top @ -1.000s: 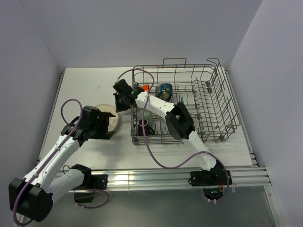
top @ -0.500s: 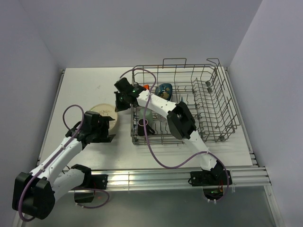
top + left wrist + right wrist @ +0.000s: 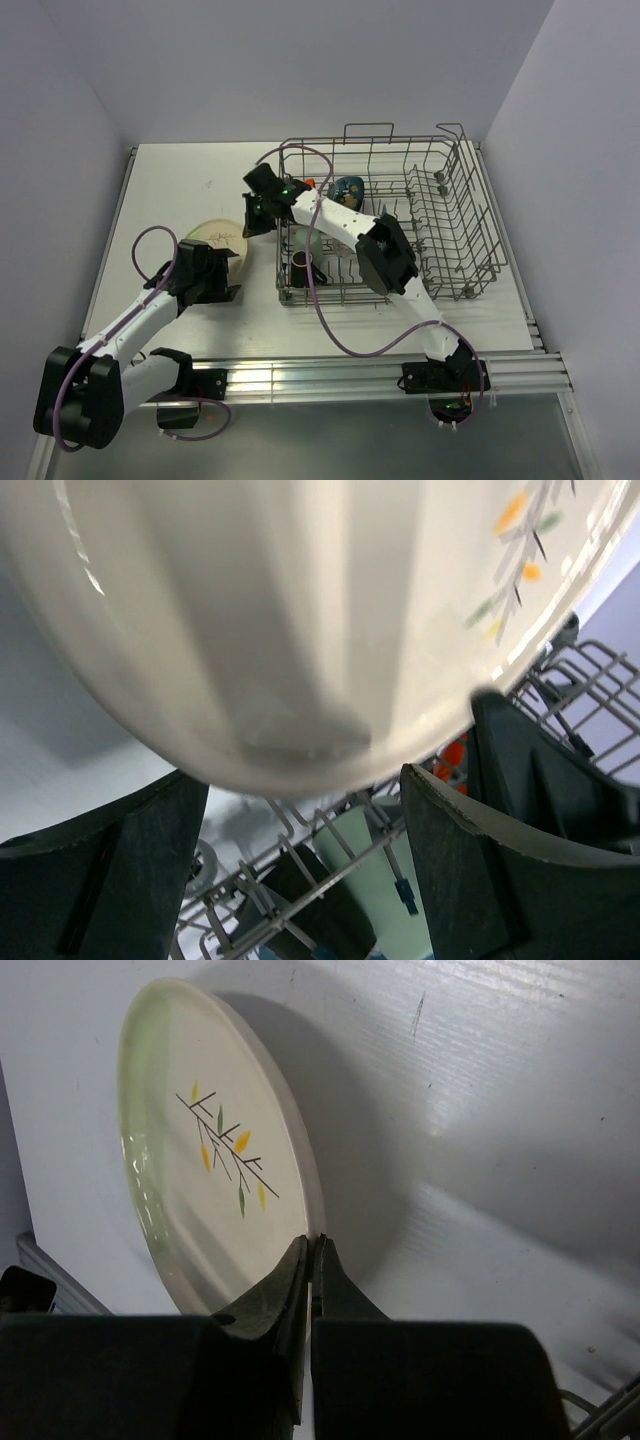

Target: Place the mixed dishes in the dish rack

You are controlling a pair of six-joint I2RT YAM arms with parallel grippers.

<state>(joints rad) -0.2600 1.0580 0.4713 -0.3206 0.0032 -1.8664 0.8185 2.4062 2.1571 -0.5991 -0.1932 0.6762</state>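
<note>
**Left of the Rack: Plate Tilting in the Right Gripper**

Left of the dish rack [image 3: 440, 232], on the white table [image 3: 170, 180], the cream plate [image 3: 222, 238] is tilting up off the surface. Its leaf-patterned face is turning toward the left. The left gripper [image 3: 220, 264] is open at the plate's near rim.

The right gripper [image 3: 312, 1252] is reaching out past the rack's left wall to the plate's far side. Its fingers are closed on the plate's rim, holding it. In the right wrist view their tips are showing just at the plate's rim.

Inside the rack, the pale green mug [image 3: 308, 240] and the dark brown mug [image 3: 300, 264] are sitting near the left wall, with the brown one nearer. The blue bowl [image 3: 347, 188] is standing farther back among the tines. The orange bowl [image 3: 308, 184] is peeking out just left of it, mostly hidden behind the right arm.
</note>
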